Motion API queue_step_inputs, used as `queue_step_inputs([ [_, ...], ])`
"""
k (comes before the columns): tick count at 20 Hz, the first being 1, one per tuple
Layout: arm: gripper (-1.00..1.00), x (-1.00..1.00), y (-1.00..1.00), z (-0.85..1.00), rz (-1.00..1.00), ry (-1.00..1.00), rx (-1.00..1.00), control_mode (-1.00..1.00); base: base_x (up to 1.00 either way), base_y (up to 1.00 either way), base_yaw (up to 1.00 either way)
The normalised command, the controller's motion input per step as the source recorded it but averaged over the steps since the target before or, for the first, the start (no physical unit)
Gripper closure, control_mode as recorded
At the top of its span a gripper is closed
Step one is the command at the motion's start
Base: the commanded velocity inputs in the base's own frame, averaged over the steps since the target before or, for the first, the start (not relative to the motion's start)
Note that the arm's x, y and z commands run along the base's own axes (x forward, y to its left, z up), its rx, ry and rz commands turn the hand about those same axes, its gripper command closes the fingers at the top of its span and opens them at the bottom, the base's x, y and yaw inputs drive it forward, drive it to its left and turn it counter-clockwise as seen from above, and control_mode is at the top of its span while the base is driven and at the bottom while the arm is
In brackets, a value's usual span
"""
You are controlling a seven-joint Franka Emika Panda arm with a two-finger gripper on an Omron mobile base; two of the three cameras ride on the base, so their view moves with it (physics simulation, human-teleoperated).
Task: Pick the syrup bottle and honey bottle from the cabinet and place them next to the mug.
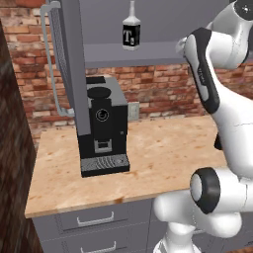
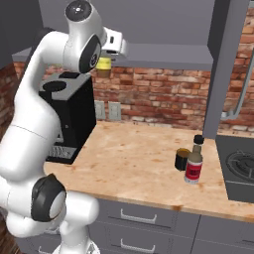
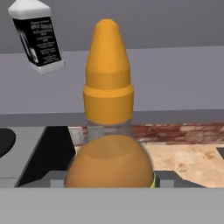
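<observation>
The claw [image 2: 105,58] is up at the front edge of the cabinet [image 2: 163,52] shelf, clenched on the honey bottle [image 2: 103,65], which hangs clear of the shelf above the coffee machine [image 2: 69,116]. From the hand camera the bottle sits dead centre and very close, with its amber belly low and its pointed orange cap [image 3: 108,65] upright against the grey cabinet. A white bottle with a black label [image 3: 37,39] is on the shelf, off to one side. Down on the counter [image 2: 134,154], the syrup bottle [image 2: 193,167] stands upright with its red label showing, just beside the mug [image 2: 182,159], well apart from the claw.
</observation>
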Motion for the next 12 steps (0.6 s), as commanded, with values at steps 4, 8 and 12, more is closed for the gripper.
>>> queue_step_inputs([
  [4, 1.0, -0.83, 0.0, -0.23, -0.14, 0.0, 0.0, -1.0, 0.0, 0.0, 0.0],
  [8, 1.0, -0.9, -0.02, -0.16, -0.24, 0.0, 0.0, -1.0, 0.0, 0.0, 0.0],
  [12, 1.0, -0.55, -0.06, -0.09, -0.34, 0.0, 0.0, -1.0, 0.0, 0.0, 0.0],
])
